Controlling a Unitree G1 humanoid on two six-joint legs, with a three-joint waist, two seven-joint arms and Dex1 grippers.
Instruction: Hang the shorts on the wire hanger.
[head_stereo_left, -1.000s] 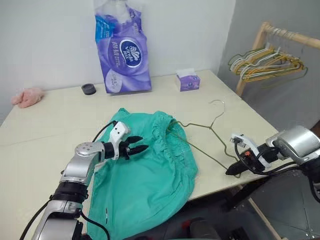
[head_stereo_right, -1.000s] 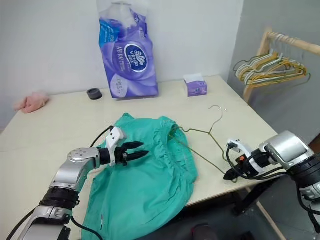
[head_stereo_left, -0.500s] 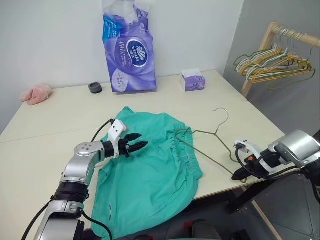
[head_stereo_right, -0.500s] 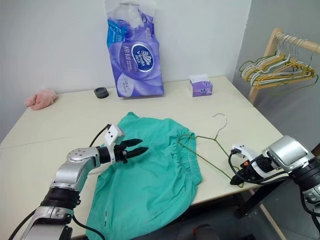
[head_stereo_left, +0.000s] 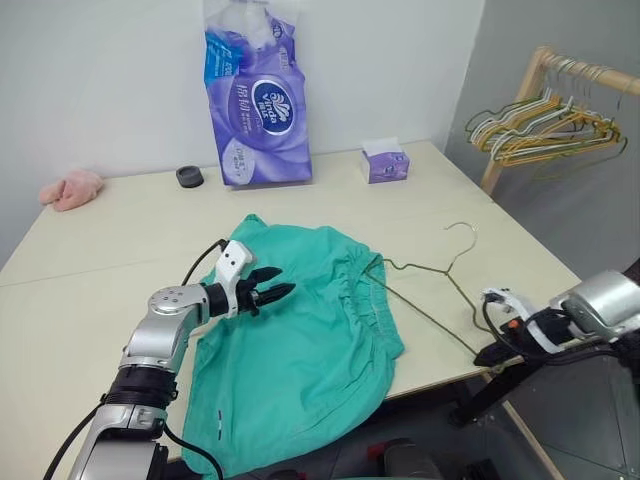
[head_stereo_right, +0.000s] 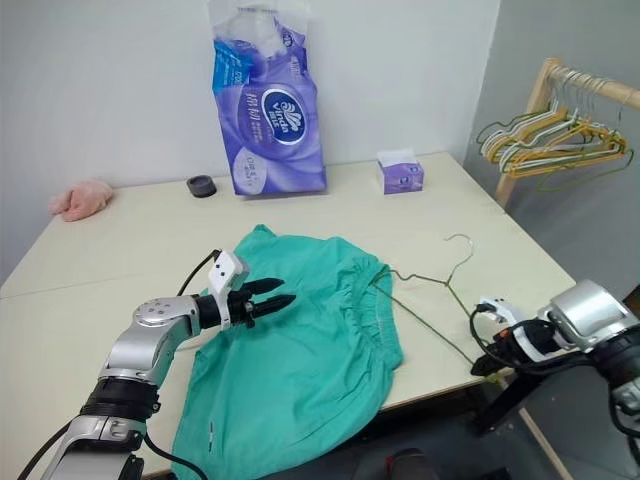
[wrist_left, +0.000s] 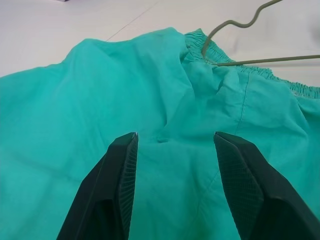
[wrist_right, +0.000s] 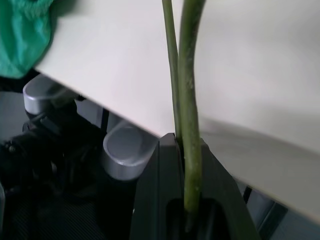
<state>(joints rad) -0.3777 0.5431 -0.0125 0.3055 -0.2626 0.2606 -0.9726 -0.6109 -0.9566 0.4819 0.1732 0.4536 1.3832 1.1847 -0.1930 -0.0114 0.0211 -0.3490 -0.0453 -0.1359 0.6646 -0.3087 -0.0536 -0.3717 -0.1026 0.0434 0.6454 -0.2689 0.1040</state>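
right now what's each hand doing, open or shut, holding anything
left hand: open, hovering over the shorts, holding nothing.
right hand: shut on the wire hanger at the table edge.

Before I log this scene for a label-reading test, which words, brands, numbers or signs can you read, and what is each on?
Purple tissue pack: a round dark-blue logo with white script reading "Vinda", and white characters beside it, not clear enough to read.
Small purple tissue box: print too small to read.
Shorts: a tiny white mark near one hem, not legible.
No other text is legible.
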